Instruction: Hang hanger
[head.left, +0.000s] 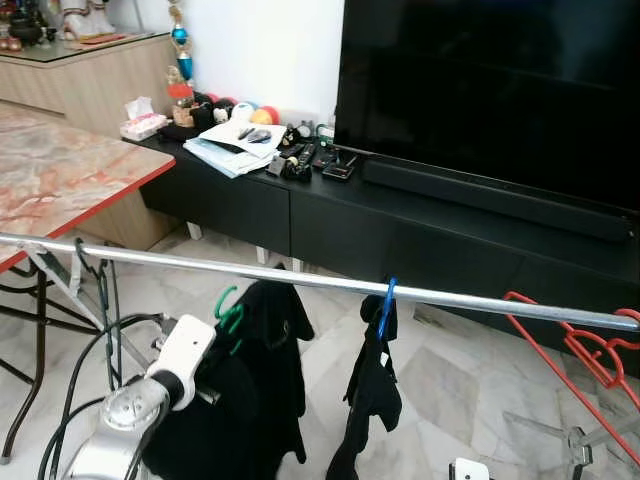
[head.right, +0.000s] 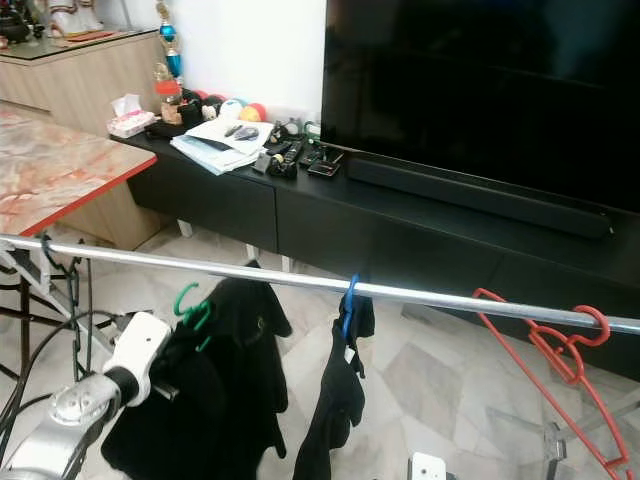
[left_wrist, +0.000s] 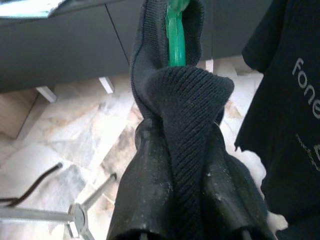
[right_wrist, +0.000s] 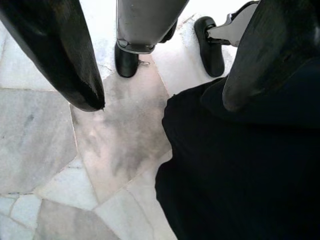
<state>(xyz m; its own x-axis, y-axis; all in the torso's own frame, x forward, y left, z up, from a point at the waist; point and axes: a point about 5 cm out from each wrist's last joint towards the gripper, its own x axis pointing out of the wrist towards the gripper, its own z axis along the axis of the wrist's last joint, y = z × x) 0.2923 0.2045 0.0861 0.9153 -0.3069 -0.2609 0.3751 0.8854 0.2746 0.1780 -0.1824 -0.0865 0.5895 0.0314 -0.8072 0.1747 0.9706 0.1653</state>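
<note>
Left wrist view: left gripper (left_wrist: 185, 165) clenched on black garment (left_wrist: 185, 100) carried by green hanger (left_wrist: 176, 35)
Left eye view: green hanger (head.left: 230, 308) held just below metal rail (head.left: 300, 278), hook not over it; blue hanger (head.left: 385, 297) and red hanger (head.left: 580, 340) hooked on rail
Right wrist view: right gripper (right_wrist: 160, 85) spread wide above marble floor (right_wrist: 75, 165), grasping nothing, beside dark cloth (right_wrist: 240, 170)

Large dark television (head.left: 490, 90), black low cabinet (head.left: 400, 230), marble-patterned table (head.left: 60, 175), tissue box (head.left: 143, 123)
</note>
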